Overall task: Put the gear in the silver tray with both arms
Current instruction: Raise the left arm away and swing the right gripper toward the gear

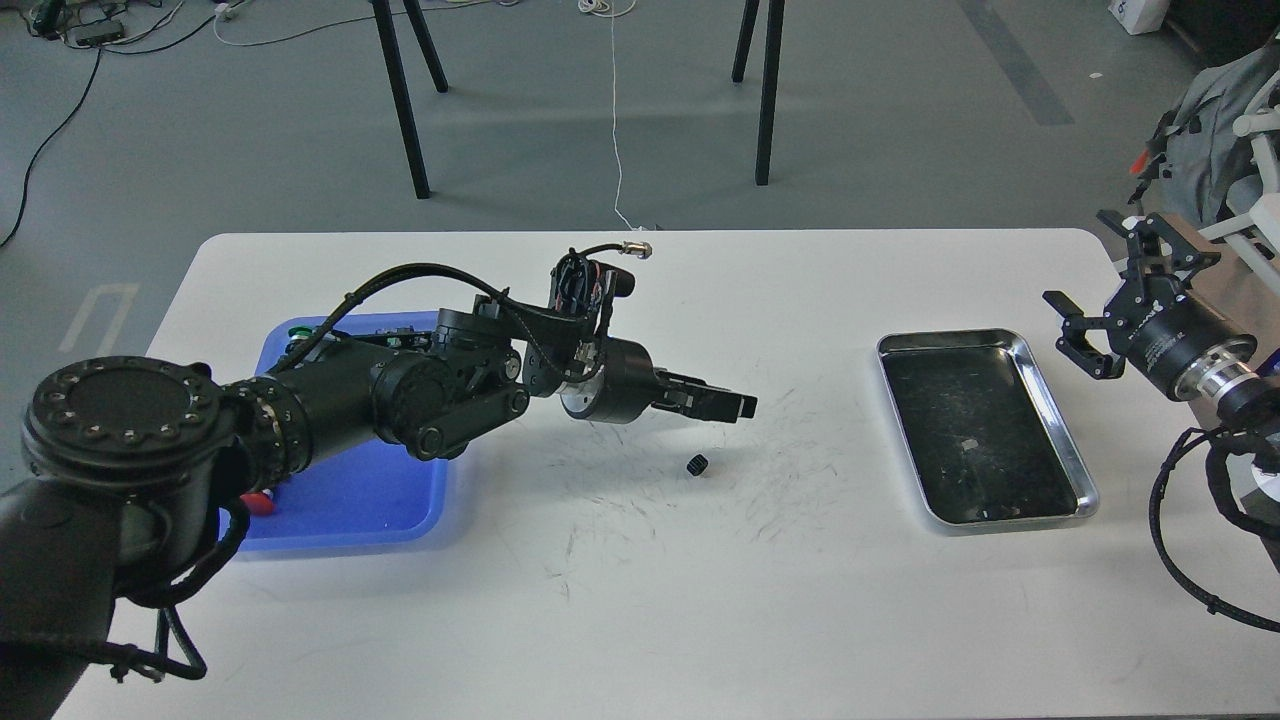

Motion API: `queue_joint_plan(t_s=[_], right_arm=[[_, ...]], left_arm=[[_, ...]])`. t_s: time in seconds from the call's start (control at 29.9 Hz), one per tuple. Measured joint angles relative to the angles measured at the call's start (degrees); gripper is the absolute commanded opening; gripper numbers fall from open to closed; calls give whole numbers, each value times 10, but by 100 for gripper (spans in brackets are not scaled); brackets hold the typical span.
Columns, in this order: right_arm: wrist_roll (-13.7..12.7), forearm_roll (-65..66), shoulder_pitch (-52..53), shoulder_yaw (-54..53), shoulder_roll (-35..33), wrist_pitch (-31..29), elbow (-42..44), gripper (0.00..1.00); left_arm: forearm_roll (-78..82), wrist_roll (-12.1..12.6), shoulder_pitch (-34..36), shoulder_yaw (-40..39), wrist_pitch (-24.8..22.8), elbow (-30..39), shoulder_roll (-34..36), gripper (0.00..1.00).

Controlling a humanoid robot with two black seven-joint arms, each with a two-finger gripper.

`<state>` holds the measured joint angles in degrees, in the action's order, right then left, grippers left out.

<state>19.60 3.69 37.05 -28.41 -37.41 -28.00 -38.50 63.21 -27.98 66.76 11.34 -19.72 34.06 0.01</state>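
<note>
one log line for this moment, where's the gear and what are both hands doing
gear: on table, mid | left hand: raised above gear, empty | right hand: open, beside silver tray | silver tray: no gear

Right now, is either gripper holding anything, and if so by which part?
Nothing is held. The gear lies alone on the table, below the left gripper. The right gripper is open and empty beside the silver tray.

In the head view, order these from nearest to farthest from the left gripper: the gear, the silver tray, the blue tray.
From the left gripper:
1. gear, just below it on the table.
2. silver tray, to the right.
3. blue tray, far left under the arm.
</note>
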Motion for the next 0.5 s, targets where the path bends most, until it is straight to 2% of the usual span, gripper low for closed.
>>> queue_joint_plan(t_s=[0.2,0.5], right_arm=[[0,1,1,1,0,0,1,98],[6,38,2,1,0,0,-10,98]], left_arm=[[-112,0,26,-56,-2,-2,6,99],[-233,0,28,-159,2,-7,56,99]])
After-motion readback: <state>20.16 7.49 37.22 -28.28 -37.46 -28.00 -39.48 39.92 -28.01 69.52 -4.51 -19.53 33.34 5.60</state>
